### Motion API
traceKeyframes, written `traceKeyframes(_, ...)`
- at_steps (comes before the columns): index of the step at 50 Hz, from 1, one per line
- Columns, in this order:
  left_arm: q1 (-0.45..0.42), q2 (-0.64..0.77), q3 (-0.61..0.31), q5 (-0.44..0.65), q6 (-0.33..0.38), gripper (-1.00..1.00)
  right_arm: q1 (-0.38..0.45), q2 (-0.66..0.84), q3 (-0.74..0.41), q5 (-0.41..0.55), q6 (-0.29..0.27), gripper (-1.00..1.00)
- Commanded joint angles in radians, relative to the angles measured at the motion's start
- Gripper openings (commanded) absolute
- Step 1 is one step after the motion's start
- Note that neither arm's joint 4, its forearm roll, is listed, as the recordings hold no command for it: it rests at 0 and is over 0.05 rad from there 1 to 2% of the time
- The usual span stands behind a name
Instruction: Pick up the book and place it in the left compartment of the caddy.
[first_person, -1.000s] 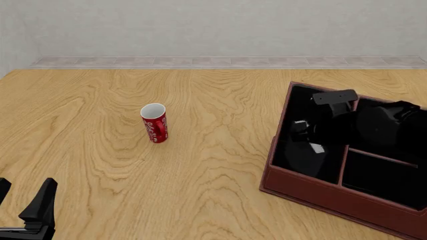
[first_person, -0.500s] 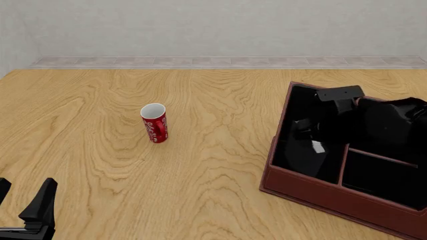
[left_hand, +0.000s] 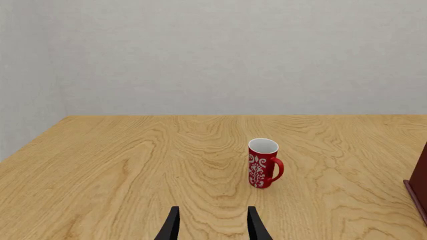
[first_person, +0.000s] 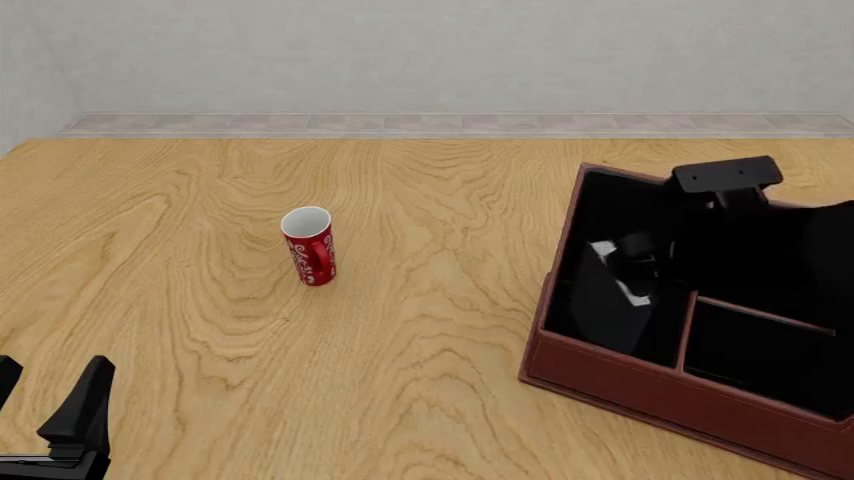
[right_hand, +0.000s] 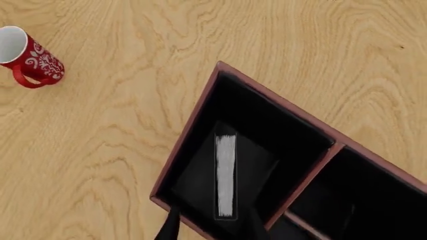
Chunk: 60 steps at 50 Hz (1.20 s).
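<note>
The book (right_hand: 226, 175) stood on edge inside the left compartment (right_hand: 247, 130) of the caddy (first_person: 627, 385), white page edge up. The right gripper (right_hand: 212, 226) hung above it, fingers spread and grasping nothing. The left gripper (left_hand: 213, 226) sat open and empty, well apart from the red mug (first_person: 310, 246) on the table (first_person: 400, 330).

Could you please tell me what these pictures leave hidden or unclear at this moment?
- Book: in the front view, lost against the caddy's black lining and the right arm.
- Right gripper: only its fingertips show; the bottom edge cuts the rest.
- Left gripper: likewise cut by the picture's edge.
</note>
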Motion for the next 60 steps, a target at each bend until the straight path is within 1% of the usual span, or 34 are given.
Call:
traceKeyframes(1, 0.000, 0.001, 0.001, -0.002, 0.000, 1.00, 0.032, -0.124, 0.009, 0.088, 0.030, 1.00)
traceKeyframes(2, 0.000, 0.001, 0.001, -0.002, 0.000, 1.00, 0.048, -0.129, 0.014, 0.095, 0.051, 1.00)
traceKeyframes(5, 0.000, 0.001, 0.001, -0.002, 0.000, 1.00, 0.055, -0.150, 0.023, 0.104, 0.046, 1.00)
traceKeyframes(7, 0.000, 0.001, 0.001, -0.002, 0.000, 1.00, 0.064, -0.167, 0.022, 0.111, 0.060, 1.00)
traceKeyframes(10, 0.000, 0.001, 0.001, -0.002, 0.000, 1.00, 0.072, -0.197, 0.032, 0.127, 0.062, 1.00)
traceKeyframes(19, 0.000, 0.001, 0.001, -0.002, 0.000, 1.00, 0.080, -0.305, 0.039, 0.203, 0.071, 1.00)
traceKeyframes(25, 0.000, 0.001, 0.001, -0.002, 0.000, 1.00, 0.076, -0.392, 0.032, 0.275, 0.078, 1.00)
traceKeyframes(30, 0.000, 0.001, 0.001, -0.002, 0.000, 1.00, 0.084, -0.452, 0.033, 0.310, 0.113, 1.00)
traceKeyframes(34, 0.000, 0.001, 0.001, -0.002, 0.000, 1.00, 0.085, -0.523, 0.068, 0.343, 0.118, 1.00)
traceKeyframes(41, 0.000, 0.001, 0.001, -0.002, 0.000, 1.00, 0.077, -0.620, 0.055, 0.426, 0.112, 1.00)
traceKeyframes(47, 0.000, 0.001, 0.001, -0.002, 0.000, 1.00, 0.095, -0.723, 0.054, 0.512, 0.123, 1.00)
traceKeyframes(49, 0.000, 0.001, 0.001, -0.002, 0.000, 1.00, 0.096, -0.752, 0.057, 0.529, 0.117, 1.00)
traceKeyframes(53, 0.000, 0.001, 0.001, -0.002, 0.000, 1.00, 0.110, -0.815, 0.065, 0.575, 0.136, 1.00)
traceKeyframes(54, 0.000, 0.001, 0.001, -0.002, 0.000, 1.00, 0.113, -0.824, 0.064, 0.578, 0.141, 1.00)
traceKeyframes(55, 0.000, 0.001, 0.001, -0.002, 0.000, 1.00, 0.125, -0.845, 0.062, 0.581, 0.162, 1.00)
traceKeyframes(57, 0.000, 0.001, 0.001, -0.002, 0.000, 1.00, 0.120, -0.876, 0.078, 0.584, 0.151, 1.00)
traceKeyframes(59, 0.000, 0.001, 0.001, -0.002, 0.000, 1.00, 0.138, -0.905, 0.103, 0.585, 0.177, 1.00)
traceKeyframes(60, 0.000, 0.001, 0.001, -0.002, 0.000, 1.00, 0.141, -0.914, 0.109, 0.584, 0.177, 1.00)
